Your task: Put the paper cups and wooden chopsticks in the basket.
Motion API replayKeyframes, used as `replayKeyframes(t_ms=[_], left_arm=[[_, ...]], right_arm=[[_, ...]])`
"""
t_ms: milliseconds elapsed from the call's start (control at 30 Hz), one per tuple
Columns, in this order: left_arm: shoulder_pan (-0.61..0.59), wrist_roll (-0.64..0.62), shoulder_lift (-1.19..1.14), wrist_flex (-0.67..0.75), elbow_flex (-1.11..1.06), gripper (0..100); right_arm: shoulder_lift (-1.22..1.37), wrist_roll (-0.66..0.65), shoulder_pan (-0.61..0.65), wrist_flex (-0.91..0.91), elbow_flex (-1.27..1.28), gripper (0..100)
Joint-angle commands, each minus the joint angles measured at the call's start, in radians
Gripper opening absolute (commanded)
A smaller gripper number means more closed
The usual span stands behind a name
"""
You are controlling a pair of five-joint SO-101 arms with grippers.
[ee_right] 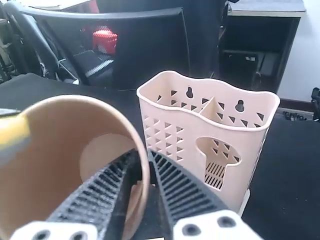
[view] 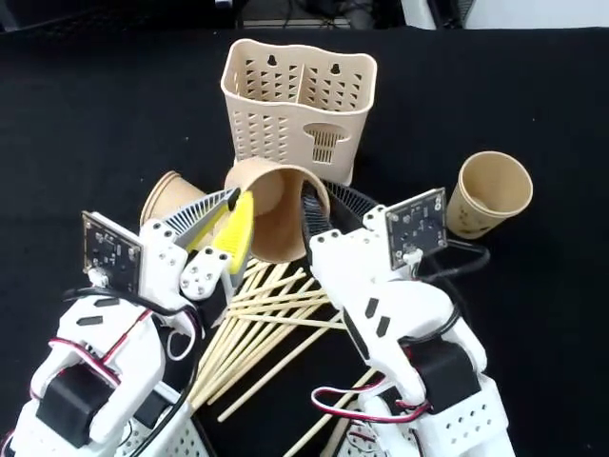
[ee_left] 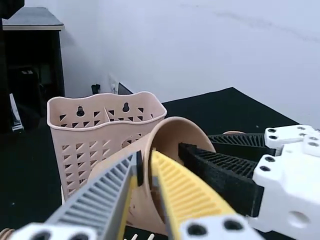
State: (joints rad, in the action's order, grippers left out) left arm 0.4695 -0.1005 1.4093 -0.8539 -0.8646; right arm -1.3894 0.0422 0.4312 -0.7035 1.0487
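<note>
the left gripper has its grey finger and its yellow finger closed on the rim of a paper cup, one finger outside the wall and one inside. the cup lies tilted, its open mouth turned toward the right gripper, whose black ribbed fingers meet the opposite side of the rim. just behind the cup stands the beige basket, upright on the black surface, with a divider across its middle and triangular holes in its wall. a white wall rises behind.
</note>
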Motion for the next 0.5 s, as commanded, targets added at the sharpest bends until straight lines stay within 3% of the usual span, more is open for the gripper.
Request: replayKeyframes(t_ms=[0, 467], left_arm=[[-0.027, -0.021, -0.005, -0.026, 0.059, 19], [-0.051, -0.040, -0.002, -0.198, 0.414, 17]], right_arm=[[-0.002, -0.014, -0.002, 0.000, -0.013, 1.4], [-0.012, -0.060, -0.014, -0.002, 0.062, 1.4]])
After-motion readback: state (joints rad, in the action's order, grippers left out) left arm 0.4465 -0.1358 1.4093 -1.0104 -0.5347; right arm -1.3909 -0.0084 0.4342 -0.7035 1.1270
